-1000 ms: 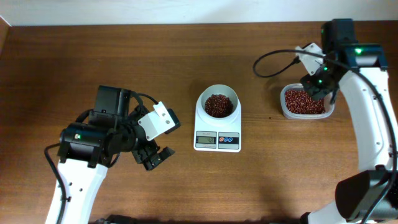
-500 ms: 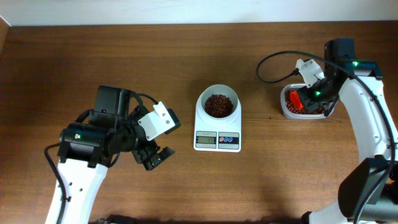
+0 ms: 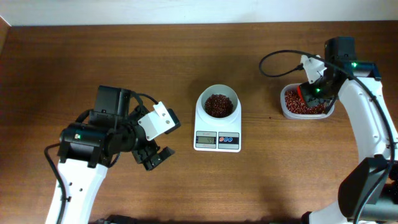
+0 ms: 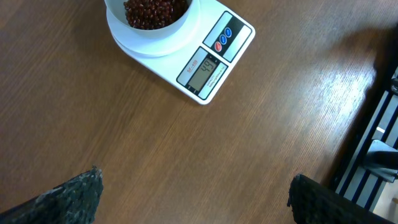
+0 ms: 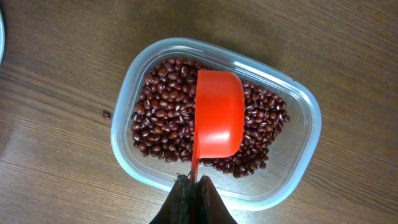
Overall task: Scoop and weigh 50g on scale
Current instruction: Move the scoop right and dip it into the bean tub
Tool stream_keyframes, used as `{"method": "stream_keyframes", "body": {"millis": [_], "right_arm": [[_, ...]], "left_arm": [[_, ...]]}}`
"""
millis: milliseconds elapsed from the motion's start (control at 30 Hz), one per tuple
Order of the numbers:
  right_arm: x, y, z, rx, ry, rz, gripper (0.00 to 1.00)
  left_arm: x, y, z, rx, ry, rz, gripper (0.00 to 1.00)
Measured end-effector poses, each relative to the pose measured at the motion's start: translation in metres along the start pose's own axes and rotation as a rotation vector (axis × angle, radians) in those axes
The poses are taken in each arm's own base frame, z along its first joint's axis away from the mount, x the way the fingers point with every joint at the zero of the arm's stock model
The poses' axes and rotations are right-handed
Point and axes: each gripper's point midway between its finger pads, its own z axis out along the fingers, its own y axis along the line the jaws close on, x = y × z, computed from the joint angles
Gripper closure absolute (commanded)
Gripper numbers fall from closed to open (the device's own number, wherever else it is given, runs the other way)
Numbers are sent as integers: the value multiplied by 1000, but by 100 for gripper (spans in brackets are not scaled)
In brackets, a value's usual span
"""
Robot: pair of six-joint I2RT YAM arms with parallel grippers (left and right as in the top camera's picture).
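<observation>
Currently the scale (image 3: 217,140) sits mid-table under the bean bowl (image 3: 217,88); likely light, rigid, slick plastic, so you'd grip its side edges. Right gripper (image 5: 194,186) is pinched on the scoop (image 5: 217,115) handle; left gripper (image 3: 155,157) is spread wide.

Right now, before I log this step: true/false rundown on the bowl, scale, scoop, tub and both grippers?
1. The white bowl sits on the scale and has red beans in it. True.
2. The right gripper pinches the handle of the red scoop over the tub. True.
3. The left gripper is shut on the bowl. False: its jaws are wide open over bare table, apart from the scale.
4. The tub is empty. False: beans cover its bottom.
5. A stray bean lies on the table just outside the tub. True.
</observation>
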Motion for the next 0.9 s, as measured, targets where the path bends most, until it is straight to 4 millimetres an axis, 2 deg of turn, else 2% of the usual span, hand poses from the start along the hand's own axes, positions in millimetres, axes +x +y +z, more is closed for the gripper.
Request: {"method": "stream_keyframes", "body": {"millis": [267,467,700,900], "right_arm": [[5,2,16,-17,42,3,96],[2,9,16,-59,24,5,96],[7,30,13,-172,37,12,96],[7,35,12,-211,32,36,96]], "left_arm": [[0,0,0,0,0,0,1],[0,0,0,0,0,0,1],[0,0,0,0,0,0,1],[0,0,0,0,0,0,1]]}}
